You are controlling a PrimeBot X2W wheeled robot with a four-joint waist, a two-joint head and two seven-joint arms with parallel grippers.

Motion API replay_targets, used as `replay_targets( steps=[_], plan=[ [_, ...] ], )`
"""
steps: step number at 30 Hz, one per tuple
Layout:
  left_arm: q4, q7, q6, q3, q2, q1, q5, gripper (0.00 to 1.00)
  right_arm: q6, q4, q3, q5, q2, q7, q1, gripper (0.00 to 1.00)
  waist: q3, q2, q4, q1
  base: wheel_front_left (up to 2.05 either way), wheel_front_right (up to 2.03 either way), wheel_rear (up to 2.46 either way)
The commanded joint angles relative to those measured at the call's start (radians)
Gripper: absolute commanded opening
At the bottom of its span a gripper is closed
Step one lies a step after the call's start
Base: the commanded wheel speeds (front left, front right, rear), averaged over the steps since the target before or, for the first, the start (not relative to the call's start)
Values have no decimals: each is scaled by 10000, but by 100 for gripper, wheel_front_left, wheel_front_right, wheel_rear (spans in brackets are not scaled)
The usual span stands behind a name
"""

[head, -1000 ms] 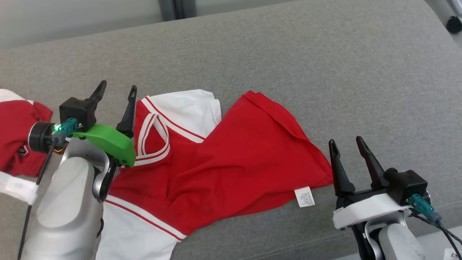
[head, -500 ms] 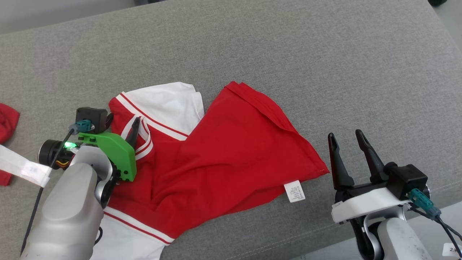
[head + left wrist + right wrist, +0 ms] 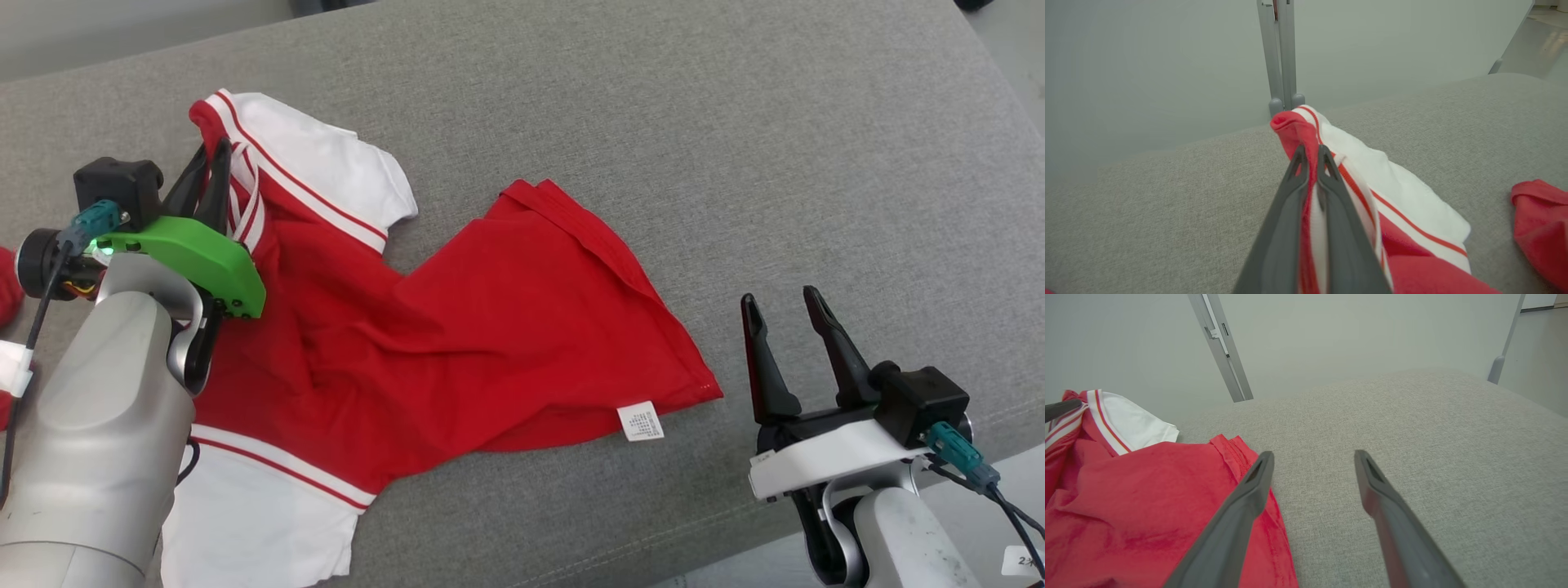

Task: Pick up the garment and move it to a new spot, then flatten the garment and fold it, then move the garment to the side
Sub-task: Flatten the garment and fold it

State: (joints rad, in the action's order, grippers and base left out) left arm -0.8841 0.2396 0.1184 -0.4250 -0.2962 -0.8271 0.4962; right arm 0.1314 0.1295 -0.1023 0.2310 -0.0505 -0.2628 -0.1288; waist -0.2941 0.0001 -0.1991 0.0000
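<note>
Two grippers bracket the garment [image 3: 457, 327] in the head view. The left gripper [image 3: 211, 157] pinches its striped collar at the far left, and the red body runs diagonally across the grey cushion [image 3: 653, 122] toward the right gripper [image 3: 780, 298], which is spread and empty just beside the hem corner.

Left wrist view: the jaws are pressed together on the collar fold.

Right wrist view: the jaws stand wide, with the hem beside the finger on that view's left. I judge the right arm nearer the free end.
</note>
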Motion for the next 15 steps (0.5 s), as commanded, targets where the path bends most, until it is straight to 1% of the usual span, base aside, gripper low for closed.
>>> replay_targets(
  steps=[1, 3, 4, 5, 10, 15],
  plan=[
    [-147, 102, -24, 32, -9, -80, -54, 0, -14, -36, 9, 3, -1, -30, -66, 100, 12, -1, -39, 0, 0, 0, 0],
    [-185, 204, -26, 78, -10, -139, -92, 56, -14, -39, -1, 12, -1, -30, -75, 100, 11, -1, -66, 0, 0, 0, 0],
    [-176, 208, -44, 109, -7, -143, -132, 93, -14, -40, -1, 19, -1, -30, -84, 100, 17, -1, -64, 0, 0, 0, 0],
    [-181, 241, -41, 139, 11, -101, -161, 100, -14, -33, 5, 28, -1, -30, -88, 100, 43, -1, -46, 0, 0, 0, 0],
    [641, 253, -117, 671, -18, 483, -340, 100, -14, 10, 53, 14, -3, -30, -7, 100, 357, -1, 182, 0, 0, 0, 0],
    [2274, 256, -327, 1723, -36, 1654, -625, 100, -14, 43, 37, -54, -3, -30, 151, 100, 880, -1, 531, 0, 0, 0, 0]
  ],
)
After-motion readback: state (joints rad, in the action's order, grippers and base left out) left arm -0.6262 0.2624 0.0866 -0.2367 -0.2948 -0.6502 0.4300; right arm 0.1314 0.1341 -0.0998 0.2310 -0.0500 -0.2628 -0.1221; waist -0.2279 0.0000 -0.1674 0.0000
